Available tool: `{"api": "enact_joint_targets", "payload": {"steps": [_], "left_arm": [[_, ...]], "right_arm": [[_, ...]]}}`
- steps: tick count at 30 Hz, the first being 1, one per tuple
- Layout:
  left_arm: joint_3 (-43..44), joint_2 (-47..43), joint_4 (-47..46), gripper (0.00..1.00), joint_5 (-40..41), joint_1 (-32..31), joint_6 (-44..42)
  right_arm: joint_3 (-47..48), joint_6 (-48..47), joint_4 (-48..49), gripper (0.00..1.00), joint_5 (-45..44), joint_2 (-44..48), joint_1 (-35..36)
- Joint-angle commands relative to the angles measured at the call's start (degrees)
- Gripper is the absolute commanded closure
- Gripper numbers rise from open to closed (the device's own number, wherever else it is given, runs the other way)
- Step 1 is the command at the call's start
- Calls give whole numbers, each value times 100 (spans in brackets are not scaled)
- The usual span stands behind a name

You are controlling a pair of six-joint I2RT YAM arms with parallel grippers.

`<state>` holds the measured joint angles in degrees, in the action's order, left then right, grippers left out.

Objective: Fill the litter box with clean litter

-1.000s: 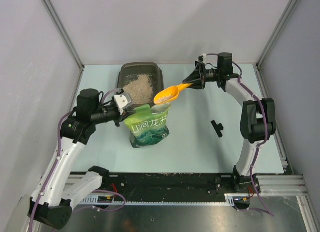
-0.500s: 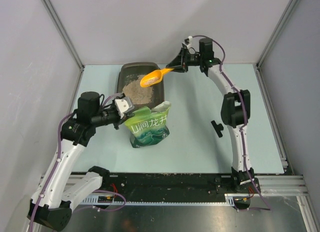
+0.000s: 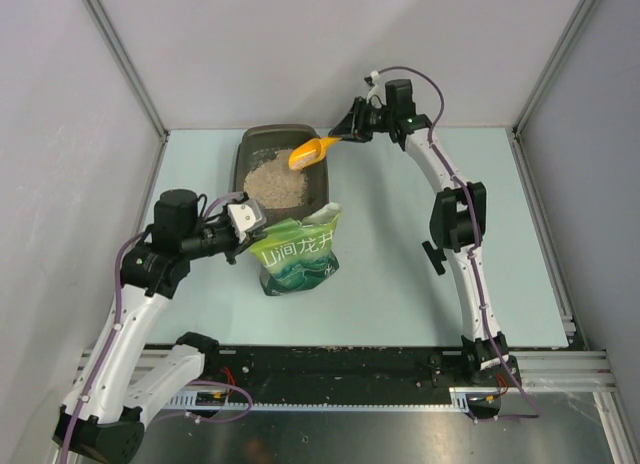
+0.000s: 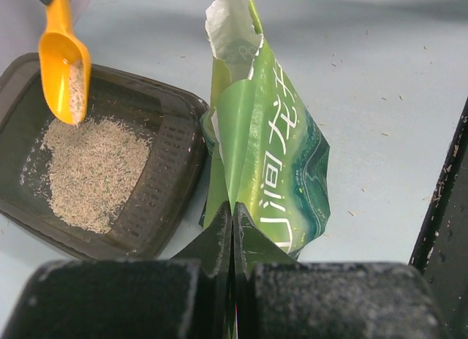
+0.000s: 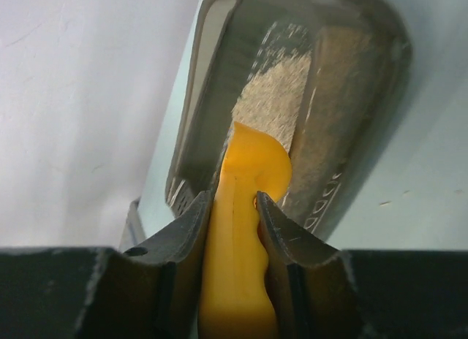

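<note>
Top external view: right claw (image 3: 346, 136) grips the tilted orange scoop (image 3: 310, 153) over clean litter (image 3: 275, 184) in the litter box (image 3: 250, 140), while left claw (image 3: 251, 227) pinches the green pouch (image 3: 296, 256).

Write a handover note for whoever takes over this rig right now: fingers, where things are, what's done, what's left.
Left gripper: fingers shut on the edge of the green pouch, which stands open beside the litter box.
Right gripper: fingers shut on the handle of the orange scoop, tilted over the box.
Done: a patch of litter lies in the box.
Left: empty this scoop, then probably more; the floor is only partly covered.
</note>
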<state>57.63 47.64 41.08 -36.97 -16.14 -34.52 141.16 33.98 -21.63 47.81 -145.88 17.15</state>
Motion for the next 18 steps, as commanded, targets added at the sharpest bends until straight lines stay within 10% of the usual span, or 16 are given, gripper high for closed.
{"api": "enact_joint_targets", "payload": {"steps": [1,18], "left_arm": [[-155,-114,146,100,-223,58,-90],[-120,-44,111,100,-521,67,-467]], "right_arm": [[640,-760,62,100,-869,122,-19],[1010,-3537,-684,100,-3409,771,658]]}}
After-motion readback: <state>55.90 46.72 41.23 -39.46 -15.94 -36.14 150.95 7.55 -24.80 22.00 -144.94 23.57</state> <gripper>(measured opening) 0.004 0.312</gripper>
